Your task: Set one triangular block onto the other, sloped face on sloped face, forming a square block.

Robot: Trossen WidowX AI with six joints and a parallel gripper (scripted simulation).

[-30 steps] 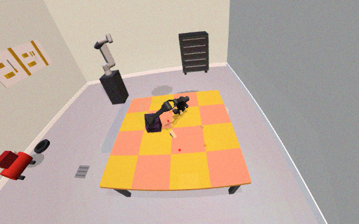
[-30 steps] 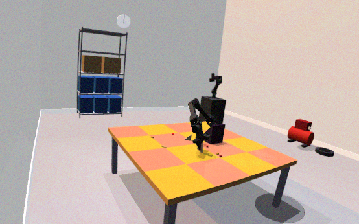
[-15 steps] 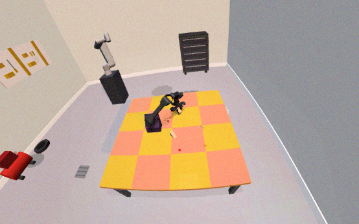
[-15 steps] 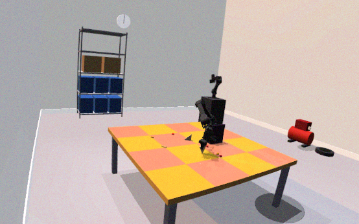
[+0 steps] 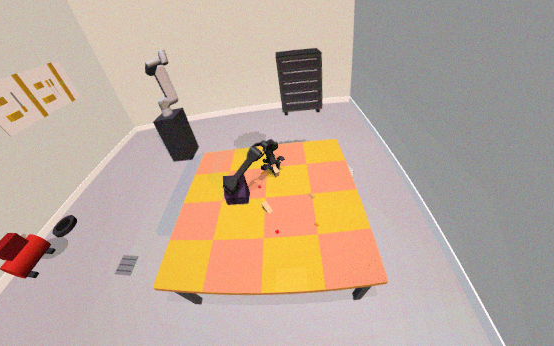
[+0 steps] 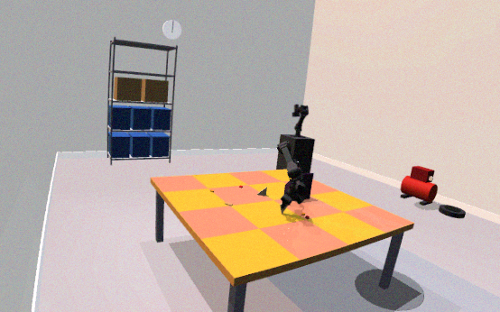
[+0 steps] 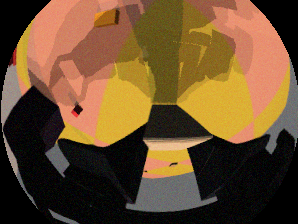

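Observation:
One triangular block rests on the table, a little in front of the arm's base. It is pale in the top view and shows a dark triangular end in the exterior view. My gripper is shut on the other triangular block, which shows a dark face and a pale strip between the fingers in the wrist view. The gripper is tilted and away from the resting block, towards the table's back in the top view. The exact gap under the held block cannot be told.
Small red pieces lie on the checkered table. An orange piece and a small tan piece lie there too. The arm's dark base stands beside the resting block.

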